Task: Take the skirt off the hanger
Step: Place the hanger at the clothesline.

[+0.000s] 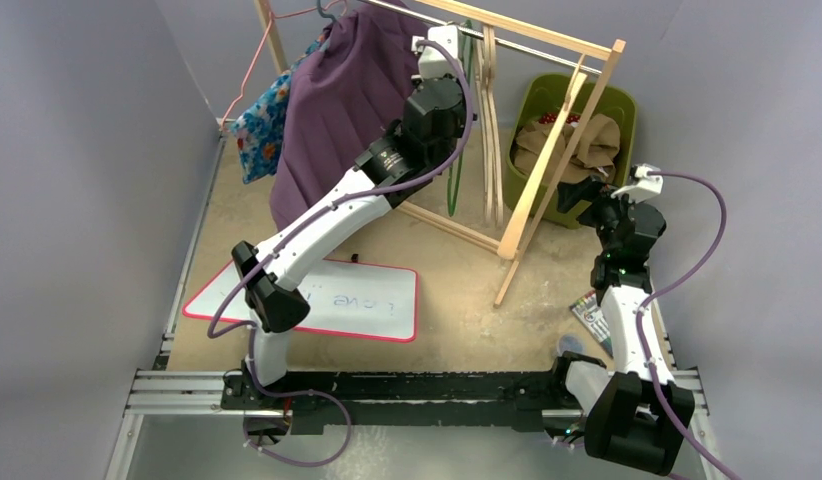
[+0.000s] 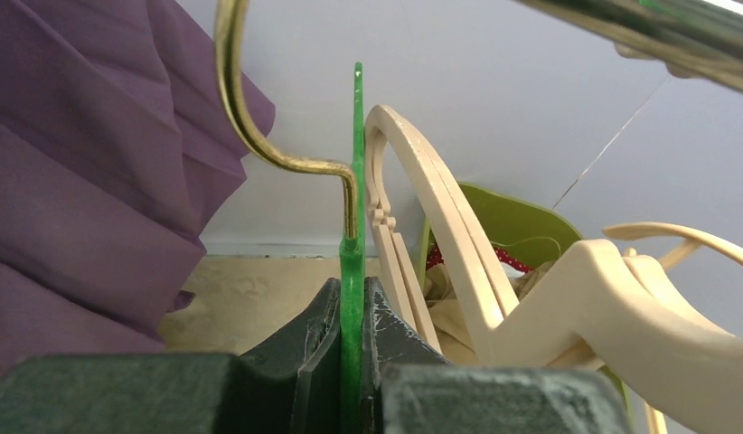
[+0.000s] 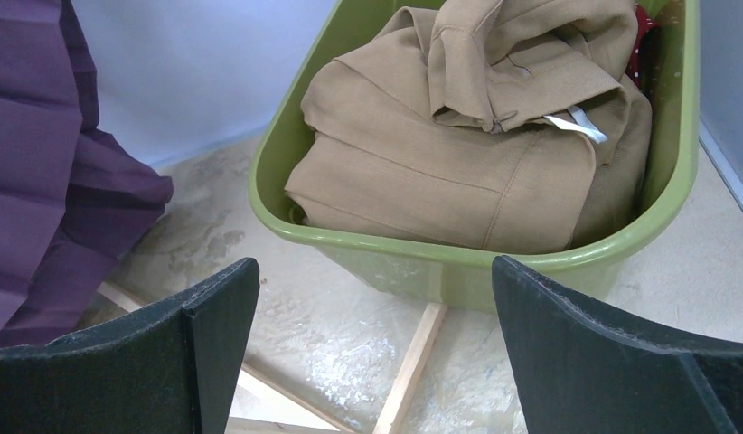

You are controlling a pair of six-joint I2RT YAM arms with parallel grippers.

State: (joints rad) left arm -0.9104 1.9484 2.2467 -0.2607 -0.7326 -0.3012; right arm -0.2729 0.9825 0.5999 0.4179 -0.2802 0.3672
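The purple pleated skirt [image 1: 332,120] hangs from the rack rail at the back left. It fills the left of the left wrist view [image 2: 88,181] and shows at the left edge of the right wrist view [image 3: 42,163]. My left gripper [image 1: 442,45] is up at the rail, shut on a thin green hanger [image 2: 353,271] with a gold hook [image 2: 250,136], just right of the skirt. What holds the skirt's top is hidden. My right gripper [image 3: 377,298] is open and empty, low beside the green basket [image 3: 458,262].
Pale wooden hangers [image 2: 440,208] hang right of the green one under the metal rail [image 2: 657,32]. The wooden rack [image 1: 547,170] stands across the back. The basket [image 1: 627,105] holds a tan garment [image 3: 458,136]. A floral garment [image 1: 262,120] hangs far left. A whiteboard [image 1: 327,300] lies on the floor.
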